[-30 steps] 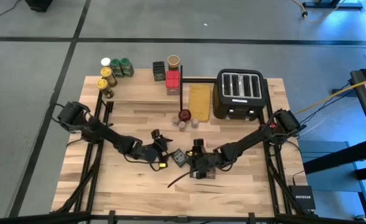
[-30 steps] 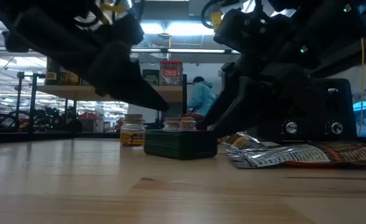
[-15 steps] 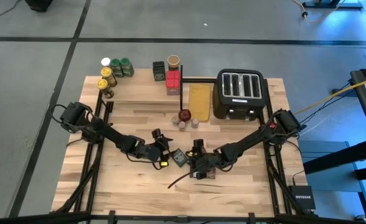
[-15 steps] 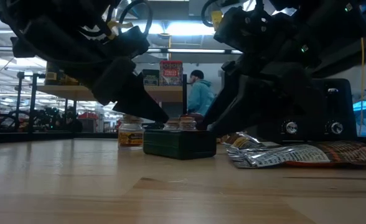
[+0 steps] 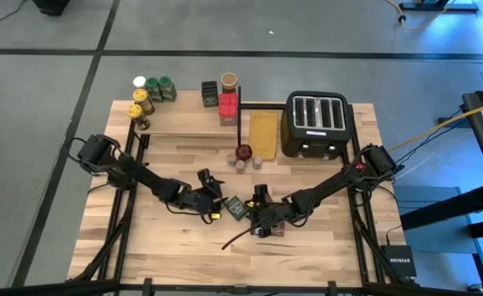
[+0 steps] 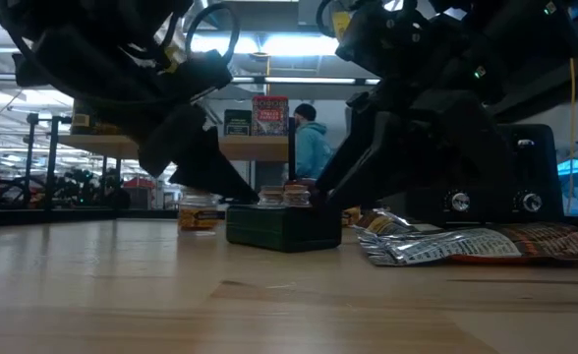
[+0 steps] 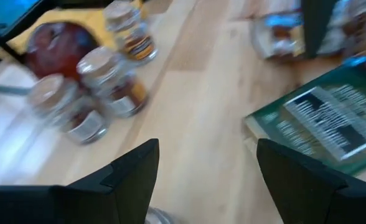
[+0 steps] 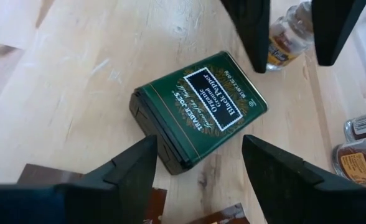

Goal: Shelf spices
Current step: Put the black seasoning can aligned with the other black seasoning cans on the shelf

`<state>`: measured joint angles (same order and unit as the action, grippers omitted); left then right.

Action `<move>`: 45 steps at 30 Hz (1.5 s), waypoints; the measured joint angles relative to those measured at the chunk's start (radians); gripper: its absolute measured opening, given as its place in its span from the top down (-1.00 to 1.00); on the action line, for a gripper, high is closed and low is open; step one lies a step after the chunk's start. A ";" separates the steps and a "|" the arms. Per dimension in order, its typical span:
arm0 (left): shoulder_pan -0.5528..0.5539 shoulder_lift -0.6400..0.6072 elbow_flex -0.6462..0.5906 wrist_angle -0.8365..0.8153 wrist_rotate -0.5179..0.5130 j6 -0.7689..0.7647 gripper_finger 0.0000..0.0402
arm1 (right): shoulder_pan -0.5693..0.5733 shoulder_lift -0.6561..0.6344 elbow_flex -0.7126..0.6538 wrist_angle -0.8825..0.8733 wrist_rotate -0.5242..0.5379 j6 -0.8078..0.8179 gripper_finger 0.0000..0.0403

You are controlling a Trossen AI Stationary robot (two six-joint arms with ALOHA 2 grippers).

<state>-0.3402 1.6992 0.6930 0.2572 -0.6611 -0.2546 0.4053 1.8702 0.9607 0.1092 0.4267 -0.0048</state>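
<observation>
Closing in from before, the left hand (image 5: 217, 191) hangs open and empty beside the green tin (image 5: 237, 208).

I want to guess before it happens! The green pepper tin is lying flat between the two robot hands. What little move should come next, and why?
Probably the right gripper should dip down around the green pepper tin. Its open fingers hover right over the tin, which lies flat and free on the table, so lowering comes before squeezing. The left gripper is also open, beside the tin.
</observation>
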 joint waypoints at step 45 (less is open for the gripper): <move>0.008 0.005 0.013 0.022 0.063 -0.093 -0.32 | 0.000 0.054 0.000 0.014 -0.027 0.000 -0.20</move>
<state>-0.3320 1.7042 0.7063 0.2795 -0.5981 -0.3476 0.4053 1.9240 0.9611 0.1235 0.3999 -0.0050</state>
